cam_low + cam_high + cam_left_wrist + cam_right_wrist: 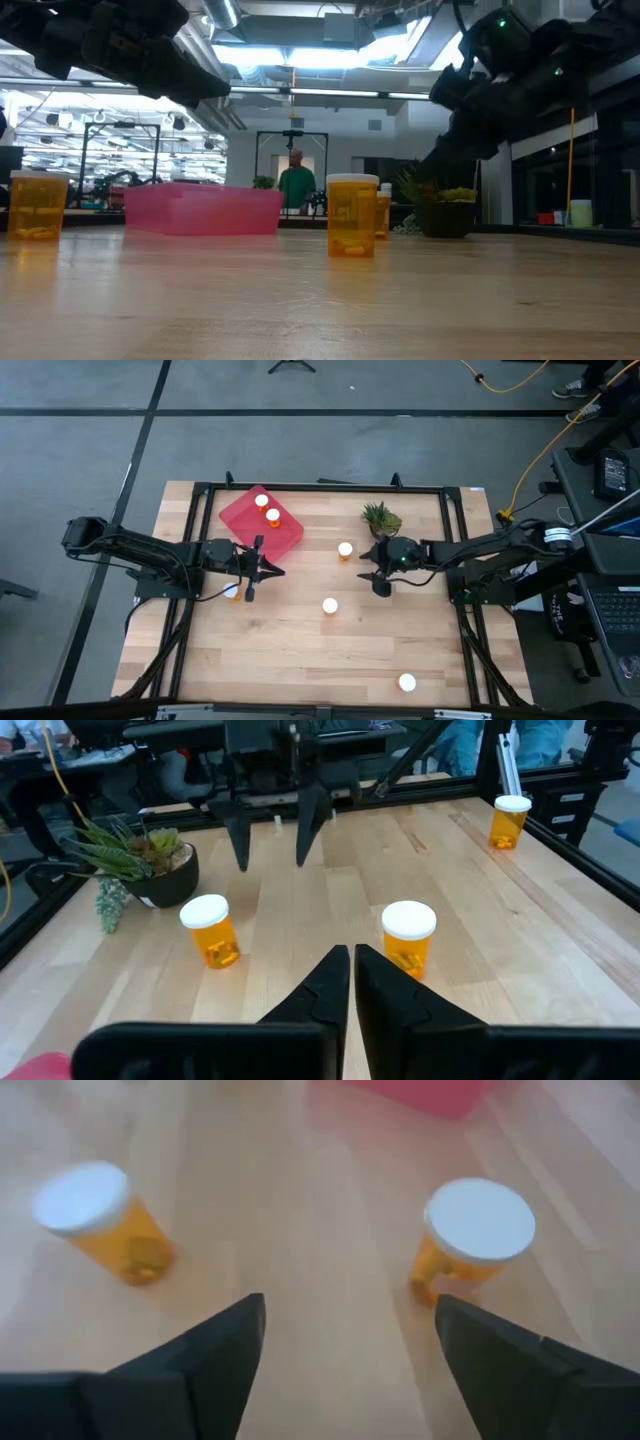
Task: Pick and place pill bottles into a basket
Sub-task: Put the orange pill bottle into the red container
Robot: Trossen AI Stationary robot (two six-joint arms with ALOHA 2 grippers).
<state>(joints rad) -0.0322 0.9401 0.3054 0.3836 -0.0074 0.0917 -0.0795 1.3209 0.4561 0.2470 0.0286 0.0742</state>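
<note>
Pickup is pending: two pill bottles [267, 509] lie in the basket [240, 521], four remain on the desk [300, 650]; right hand [379, 572], fingers apart, must descend on the middle bottle [330, 605], left hand [255, 569] pinched empty.

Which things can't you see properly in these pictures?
- High view: the left hand partly covers one pill bottle.
- Low view: the basket wall hides anything inside.
- Right wrist view: only an edge of the basket shows.
- Any bottle labels: too small to read.

Grey floor [80, 470] — bright ceiling lights [300, 55], person [297, 183] beyond.
</note>
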